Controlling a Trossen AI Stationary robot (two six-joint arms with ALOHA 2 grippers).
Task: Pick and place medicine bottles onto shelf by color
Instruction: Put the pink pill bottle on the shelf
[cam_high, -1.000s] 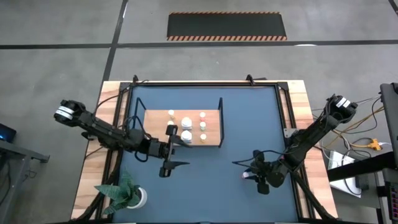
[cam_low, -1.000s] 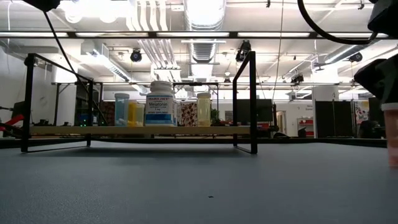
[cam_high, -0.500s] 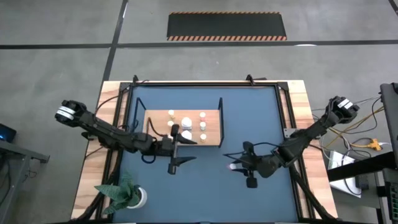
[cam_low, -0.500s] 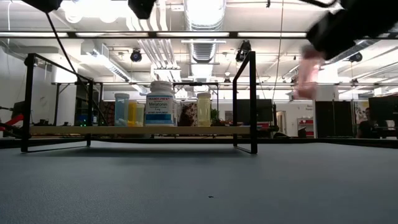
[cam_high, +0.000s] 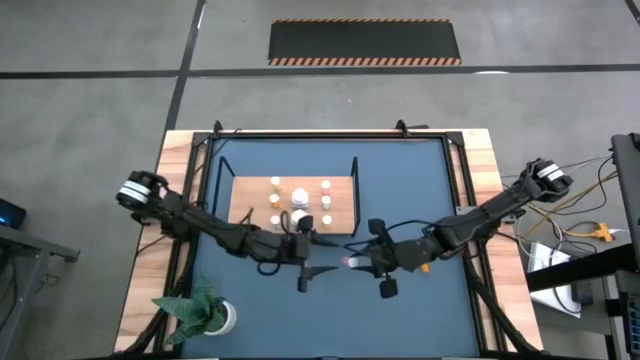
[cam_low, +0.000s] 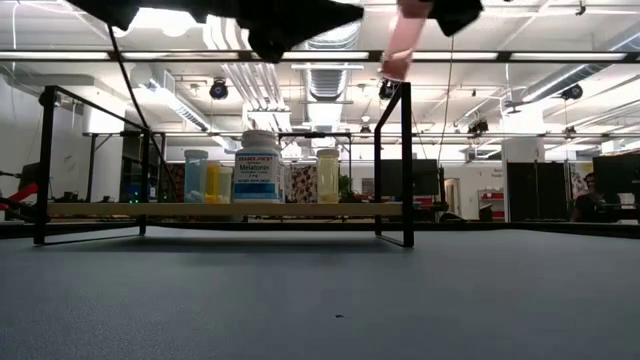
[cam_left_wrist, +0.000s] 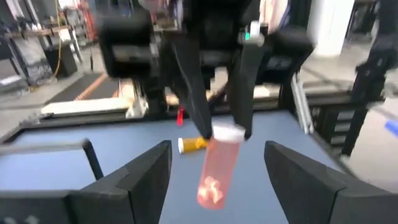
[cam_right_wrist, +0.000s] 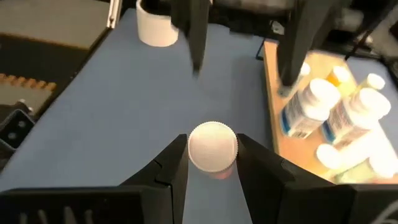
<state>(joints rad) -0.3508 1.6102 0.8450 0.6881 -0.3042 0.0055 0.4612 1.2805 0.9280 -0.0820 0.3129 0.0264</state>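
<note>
The right jaws are closed on a pink bottle; the left jaws stand wide open and empty, facing them across a small gap.

From above, both arms meet over the table just near of the shelf's near right corner. The pink bottle hangs in the air there, between the two sets of jaws. Eight bottles already stand on the shelf in loose rows, among them a larger white one. A potted plant sits at the table's near left corner.

At table height, the pink bottle hangs high above the shelf's right frame end, while the shelved bottles stand lined along the board.

The left wrist camera looks between its open fingers at the pink bottle, held by its white cap. Beyond it an orange bottle lies on the table, not yet shelved.

The right wrist camera shows the white cap pinched between its fingers, with the shelf bottles beyond.

The task looks more than half done: the pink bottle and the orange one remain.
</note>
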